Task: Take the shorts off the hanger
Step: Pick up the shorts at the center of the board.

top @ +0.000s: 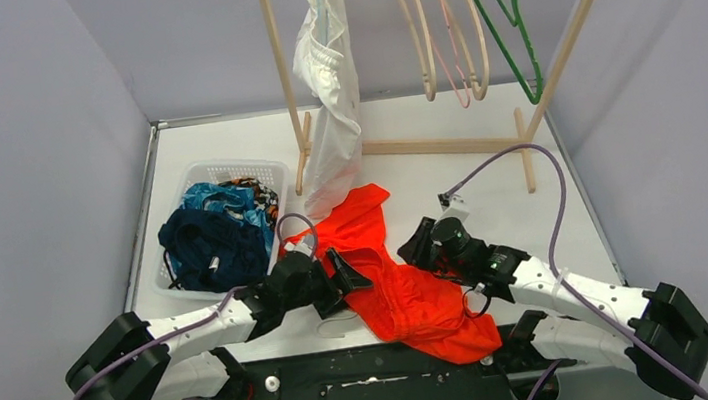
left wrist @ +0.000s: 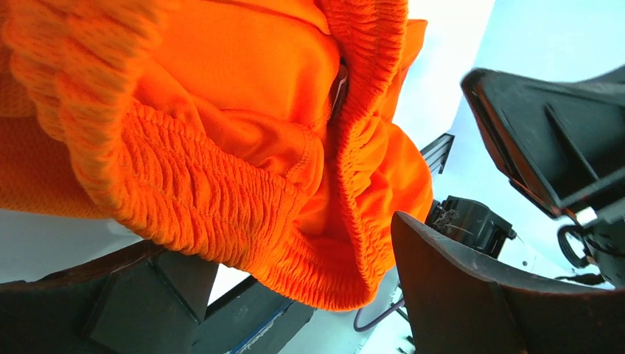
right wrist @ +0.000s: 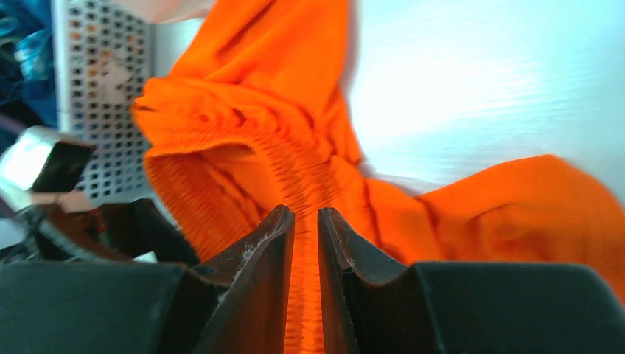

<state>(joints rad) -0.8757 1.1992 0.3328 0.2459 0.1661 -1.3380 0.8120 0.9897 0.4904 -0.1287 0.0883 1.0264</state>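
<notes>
The bright orange shorts [top: 406, 295] lie spread on the table between my two grippers. My right gripper [top: 414, 250] is nearly shut and empty above the shorts, with their ribbed waistband [right wrist: 306, 184] beyond its narrow jaws [right wrist: 306, 214]. My left gripper [top: 351, 283] is open at the shorts' left edge. In the left wrist view the bunched orange waistband [left wrist: 243, 199] hangs between the wide-spread jaws [left wrist: 273, 236] without being pinched. White shorts [top: 330, 82] hang from a hanger at the top of the wooden rack [top: 278, 58]. Dark navy [top: 209, 247], teal-blue [top: 224, 200] and camouflage [top: 253, 184] shorts lie in the basket.
The white perforated basket [top: 225, 166] stands at the left of the table. Several empty hangers [top: 441, 29], one of them green [top: 507, 16], hang on the rack at the back right. The rack's base bar [top: 434, 145] crosses the back of the table.
</notes>
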